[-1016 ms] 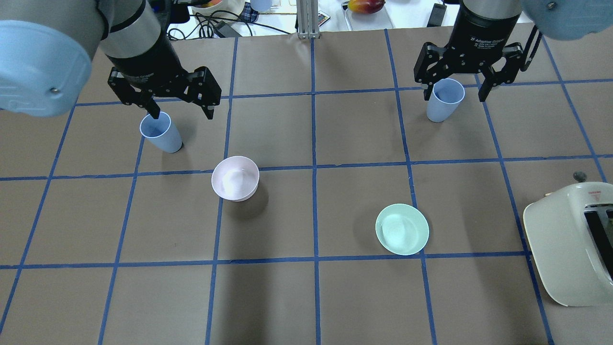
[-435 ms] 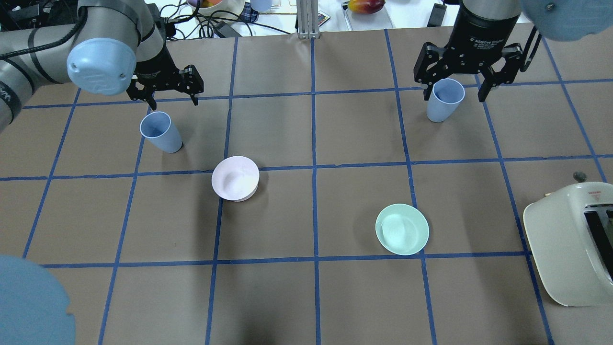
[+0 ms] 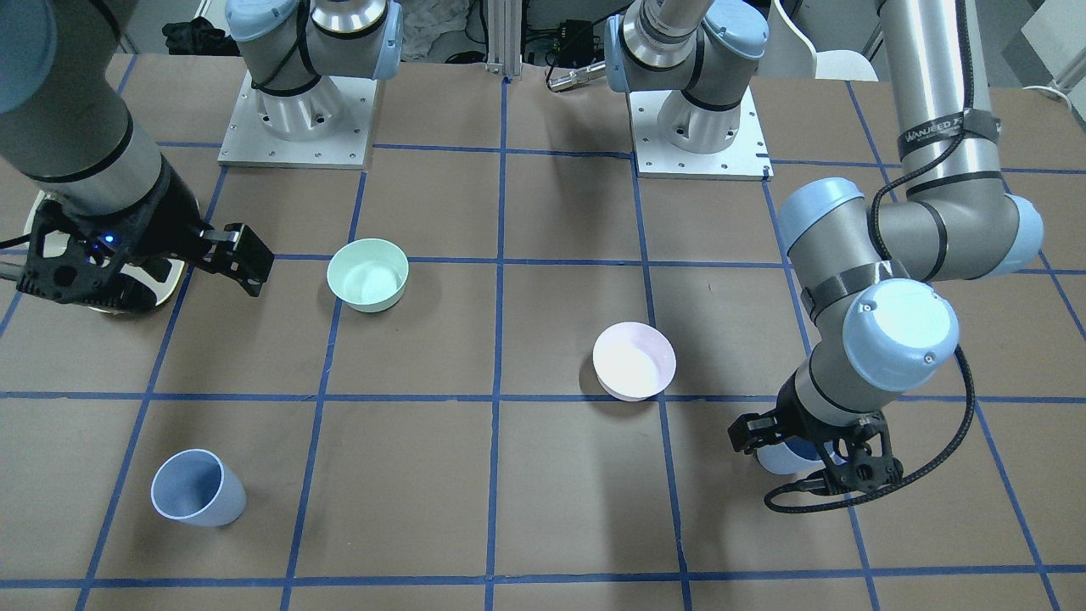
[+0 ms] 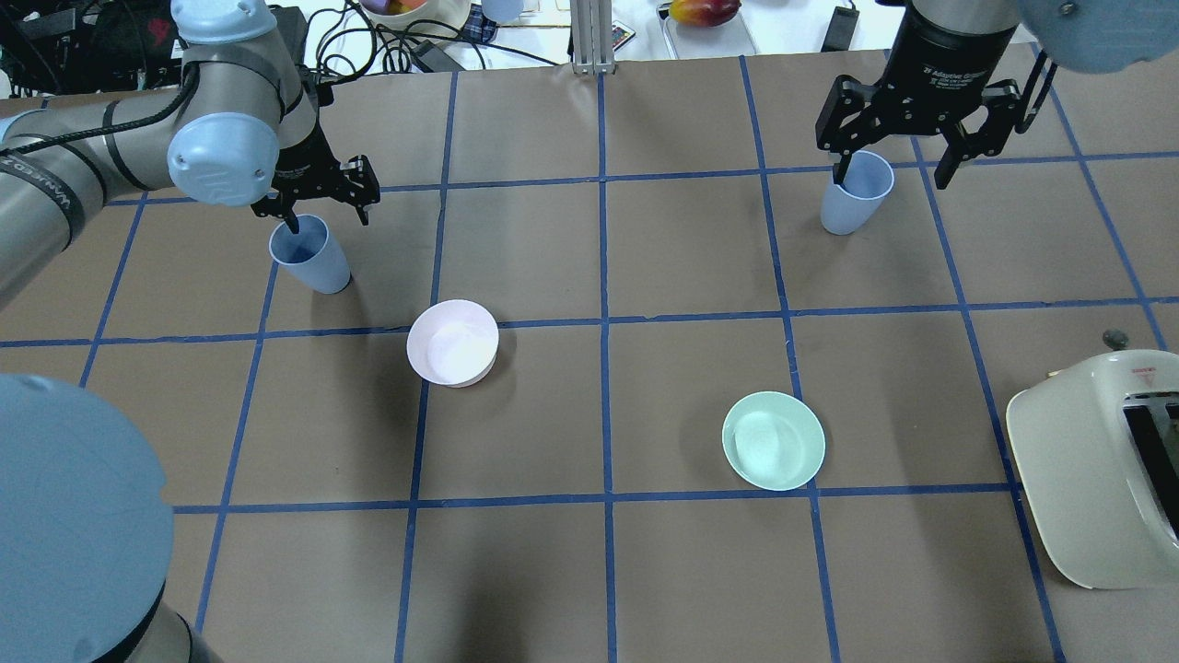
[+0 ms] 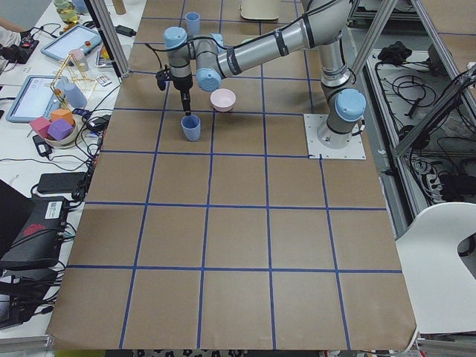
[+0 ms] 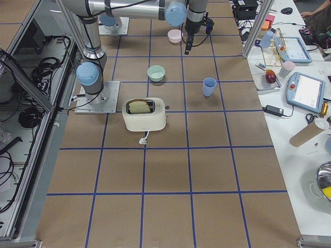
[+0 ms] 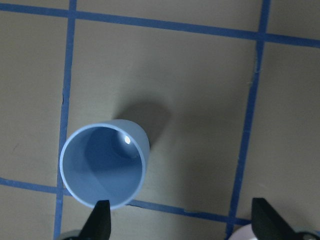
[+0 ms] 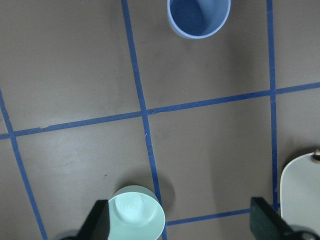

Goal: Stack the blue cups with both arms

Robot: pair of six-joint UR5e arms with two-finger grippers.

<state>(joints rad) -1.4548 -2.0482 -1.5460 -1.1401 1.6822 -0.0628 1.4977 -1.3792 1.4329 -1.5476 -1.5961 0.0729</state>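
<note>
Brown paper-covered table [image 4: 682, 258] with a blue tape grid. A white bench with black cables [image 4: 396, 51] runs along the top edge of the overhead view.

Upper left of the overhead frame: the silver-grey left arm [image 4: 138, 129] comes in and its black two-finger left gripper [image 4: 329, 219] is spread wide, holding nothing. The first pale blue tapered plastic cup [image 4: 311, 258] stands upright, mouth up, just below it. One fingertip [image 4: 293, 224] overlaps the cup's far rim; cannot tell if it touches. In the left wrist view the cup sits lower left with one finger [image 7: 100, 222] at its rim. The other finger is well apart at lower right, so the cup is not between them.

Centre-left: a pale pink round plastic bowl [image 4: 452, 343], upright, on a grid line.

Right of centre, lower: a mint green round plastic bowl [image 4: 773, 440], upright.

Upper right: the second pale blue tapered plastic cup [image 4: 849, 210], upright and empty. The black right gripper [image 4: 889, 181] is over it, jaws wide apart, gripping nothing. In the right wrist view this cup is at the top edge and the green bowl at the bottom edge, partly between the fingers. In the front-facing view the gripper is at mid-left and the cup at lower left, well apart.

Lower right edge: a cream plastic toaster [image 4: 1078, 479], partly cut off.
</note>
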